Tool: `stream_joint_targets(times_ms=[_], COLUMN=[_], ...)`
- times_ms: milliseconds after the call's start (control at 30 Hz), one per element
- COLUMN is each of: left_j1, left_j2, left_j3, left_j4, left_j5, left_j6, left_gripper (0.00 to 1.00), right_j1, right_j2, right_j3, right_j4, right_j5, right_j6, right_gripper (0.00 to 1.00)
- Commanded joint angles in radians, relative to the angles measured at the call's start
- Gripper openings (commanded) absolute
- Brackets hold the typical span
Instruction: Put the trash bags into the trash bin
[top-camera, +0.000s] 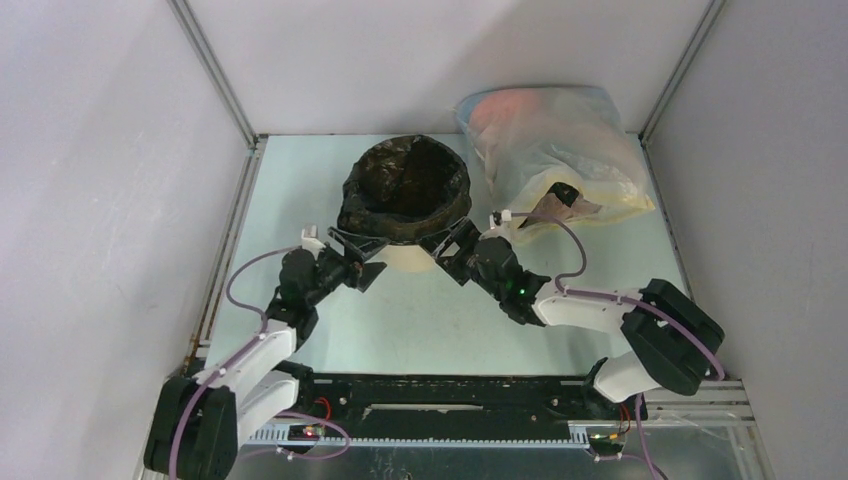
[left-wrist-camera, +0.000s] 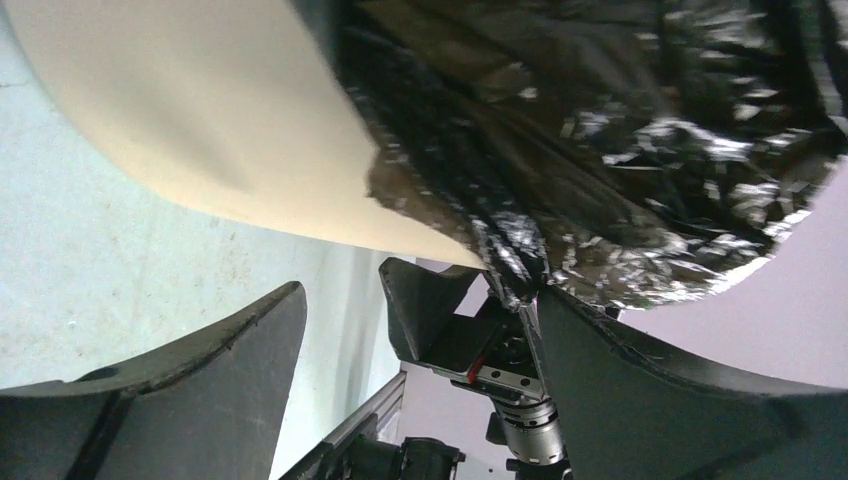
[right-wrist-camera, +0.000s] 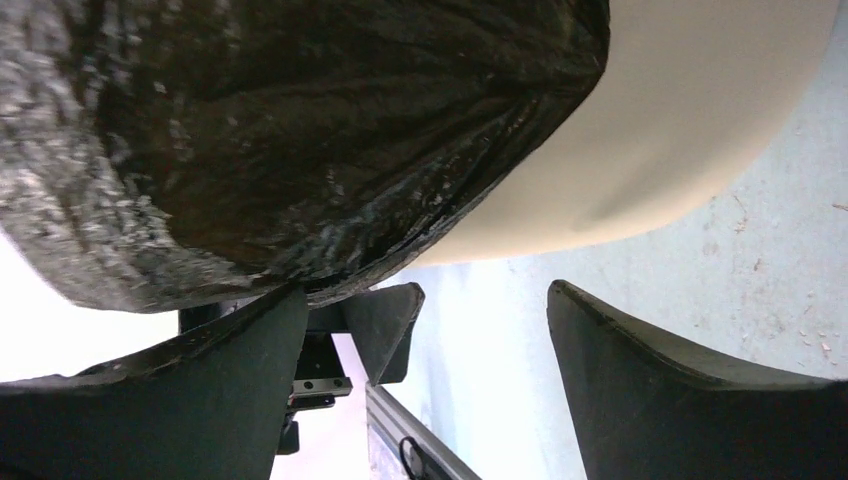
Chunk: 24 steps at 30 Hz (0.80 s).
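The tan trash bin (top-camera: 405, 258) stands at the table's middle back. The glossy black trash bag (top-camera: 405, 190) lines it, with its crinkled edge folded down over the rim. My left gripper (top-camera: 366, 268) is open at the bin's near-left wall, just under the bag's hem. My right gripper (top-camera: 448, 250) is open at the near-right wall. In the left wrist view the bag (left-wrist-camera: 600, 150) hangs over the bin wall (left-wrist-camera: 200, 110) and its hem brushes one fingertip of the gripper (left-wrist-camera: 418, 292). The right wrist view shows the bag (right-wrist-camera: 300, 130), bin (right-wrist-camera: 680, 120) and open gripper (right-wrist-camera: 425, 290) likewise.
A large translucent whitish bag (top-camera: 555, 150) with pinkish contents lies at the back right, close to the bin. Grey enclosure walls and metal posts (top-camera: 215, 75) ring the pale table (top-camera: 300, 200). A black rail (top-camera: 450, 390) runs along the near edge.
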Motion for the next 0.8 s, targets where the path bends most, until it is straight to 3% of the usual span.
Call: stream_joint_targets(times_ms=[0,400,767], left_j1=[-0.004,-0.004,-0.002], left_j2=[0.063,0.200,0.208], left_j3=[0.044,-0.001,-0.100], left_j4=[0.085,0.146,0.190], left_j5=[0.035,0.015,-0.055], left_j6=[-0.003,0.067,0.088], left_gripper=[0.89,0.86,0.82], right_j1=[0.007,0.005,0.013], right_j2=[0.037,0.144,0.020], right_j3=[0.036,0.020,-0.035], right_j4=[0.026,0.035,0.032], right_j5=[0.054,0.051,0.120], right_j6=[-0.018,0.003,-0.128], right_gripper=[0.92,0.91,0.92])
